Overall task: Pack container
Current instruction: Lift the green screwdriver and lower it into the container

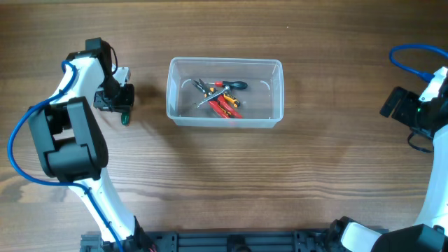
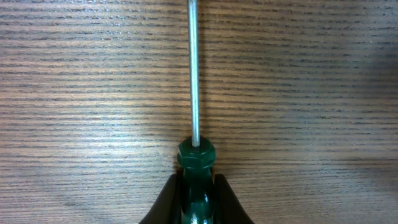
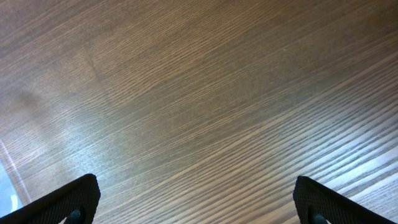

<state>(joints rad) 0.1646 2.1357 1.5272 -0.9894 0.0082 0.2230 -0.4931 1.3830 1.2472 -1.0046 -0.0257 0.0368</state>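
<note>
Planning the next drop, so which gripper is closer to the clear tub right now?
Left. The left gripper sits just off the left end of the tub, shut on a screwdriver; the right gripper is open, far beyond its right end.

Bright, even light with soft shadows, mild glare on the table, and sharp focus.

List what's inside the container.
The container holds a small pile of hand tools: red-handled pliers, a dark-handled screwdriver and more. They overlap, so an exact count and anything beneath them is hidden.
</note>
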